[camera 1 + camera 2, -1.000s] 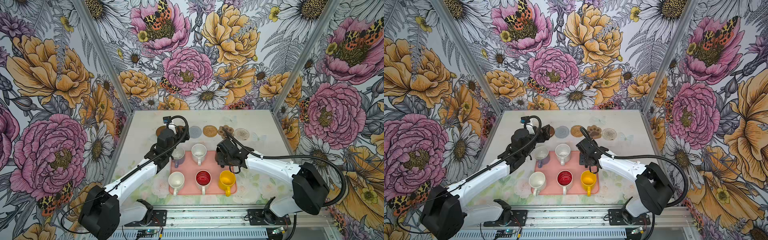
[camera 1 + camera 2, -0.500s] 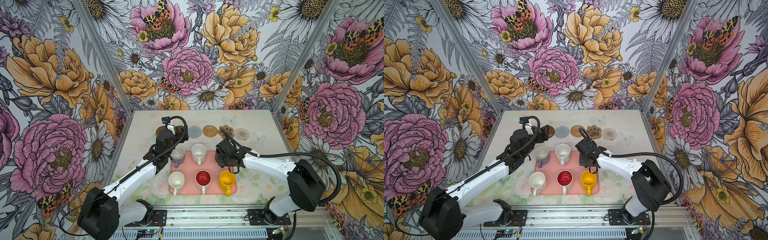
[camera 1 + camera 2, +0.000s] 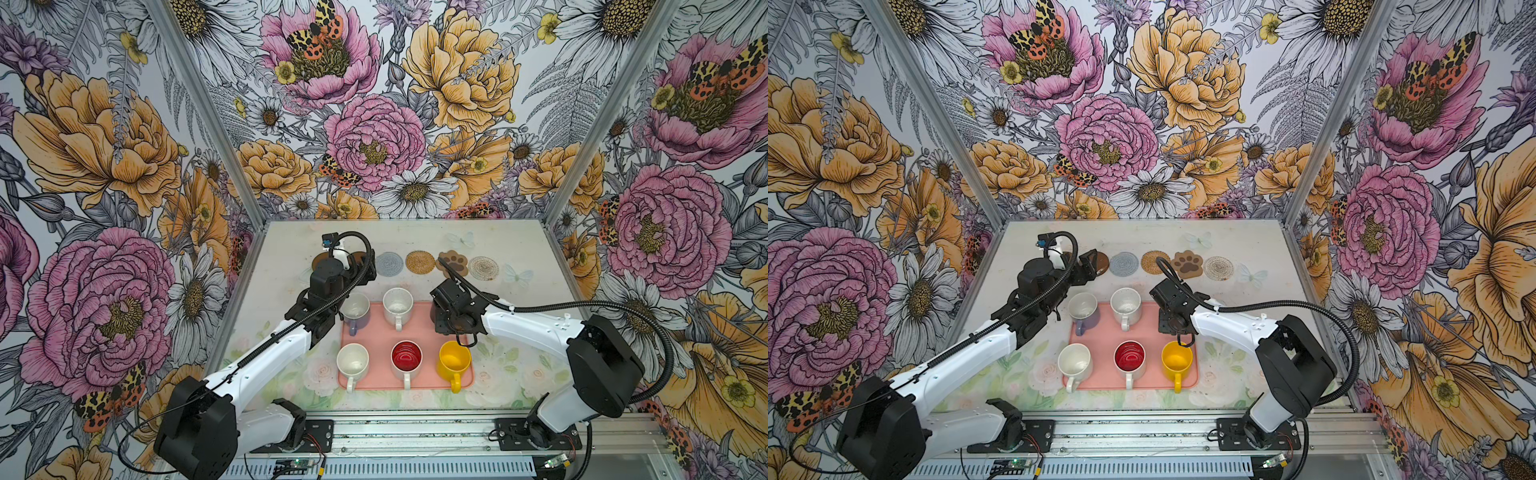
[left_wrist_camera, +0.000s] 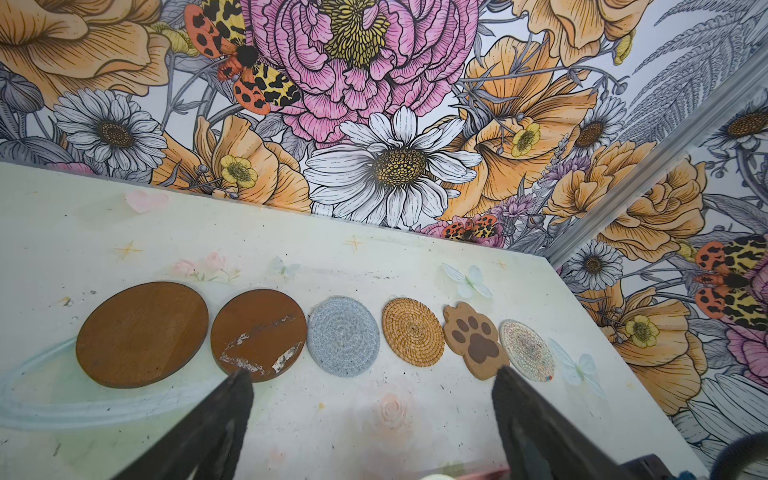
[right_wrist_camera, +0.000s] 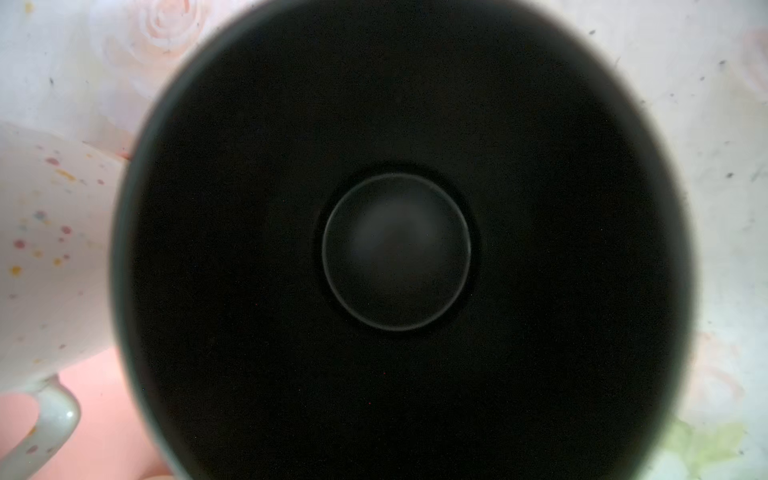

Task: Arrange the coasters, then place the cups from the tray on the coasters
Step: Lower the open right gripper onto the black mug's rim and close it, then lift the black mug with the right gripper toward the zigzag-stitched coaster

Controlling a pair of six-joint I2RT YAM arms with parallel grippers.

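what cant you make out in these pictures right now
- Right end effector: fingers hidden beneath its own body in both top views, outside the right wrist view; grip cannot be told.
- Black mug: fills the right wrist view, rim blurred; that end effector hides most of it in both top views.
- Scuffed brown disc coaster: partly behind the left arm in both top views.

Rattan coaster [image 4: 412,331] — woven, rough
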